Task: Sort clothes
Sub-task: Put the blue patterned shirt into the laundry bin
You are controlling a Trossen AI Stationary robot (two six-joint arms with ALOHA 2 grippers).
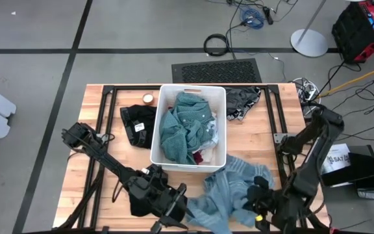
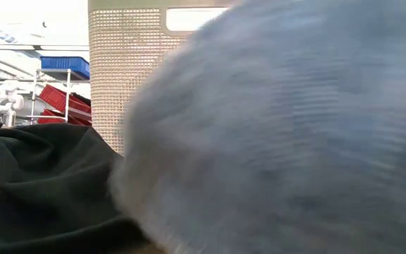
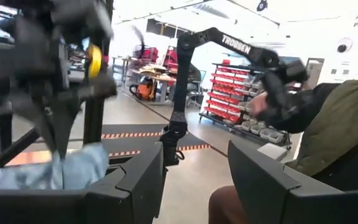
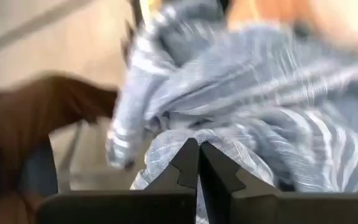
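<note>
Fabric fills most of what we see at the near edge of the table, where the right gripper (image 4: 198, 163) has its two fingers pressed together on a fold of the light blue striped garment (image 1: 229, 192). That garment hangs from the right gripper just in front of the white bin (image 1: 167, 97), between the two arms. We see the left gripper (image 1: 169, 209) near the front edge, beside the garment's left side, with its fingers (image 3: 138, 180) partly open and nothing between them. Inside the bin sits a teal garment (image 1: 184, 127) heaped over other pieces. We find a black garment (image 1: 138, 123) left of the bin and a dark grey garment (image 1: 242, 101) at its right rear corner.
</note>
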